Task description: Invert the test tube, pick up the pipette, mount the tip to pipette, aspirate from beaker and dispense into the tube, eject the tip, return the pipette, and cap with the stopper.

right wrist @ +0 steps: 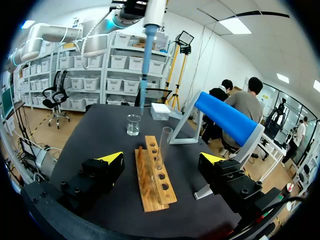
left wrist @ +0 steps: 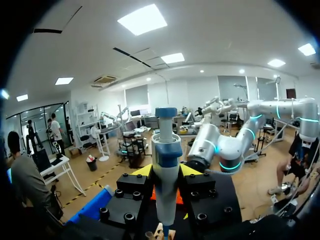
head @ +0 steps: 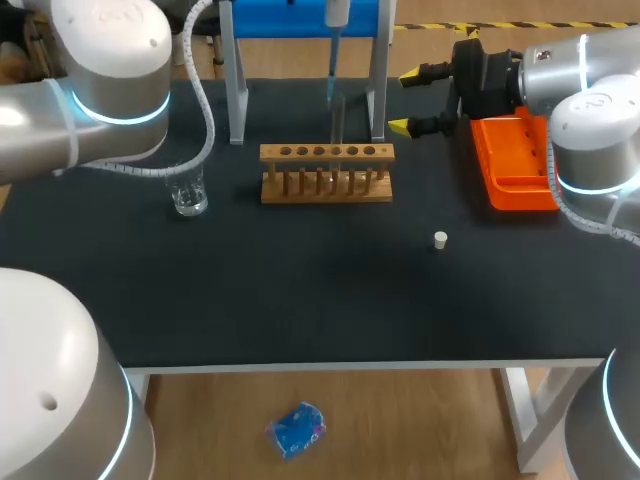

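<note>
Stopper [head: 440, 239]: small white plug, lying alone on the black surface [head: 300, 290] on the near right, well apart from everything else.

Beaker [head: 188, 195]: small, clear glass, upright on the left, level with the rack. Can't tell what is in it.

Rack [head: 325, 172]: light wood, one row of holes, mid-surface, long side facing the head view.

Test tube [head: 338, 122]: clear glass, upright in a hole right of the rack's middle, mouth up. It reaches well above the rack's top board.

Pipette [left wrist: 166, 165]: white body with blue collar and blue cap on top. The right wrist view shows a long blue shaft tapering to a thin point. It hangs vertical in the air over the rack's far side. In the head view its lower end sits just beside the tube's mouth; can't tell whether it's inside.

Left tool [left wrist: 166, 171]: clamped on the pipette body, a yellow-tipped finger against each side, holding it up off the surface.

Right tool [head: 408, 100]: fingers spread wide, nothing between them. It hovers at the far right, pointing toward the rack, just beside an orange tray on the surface.

Stand [head: 300, 20]: blue bar on white legs, behind the rack at the far edge.
</note>
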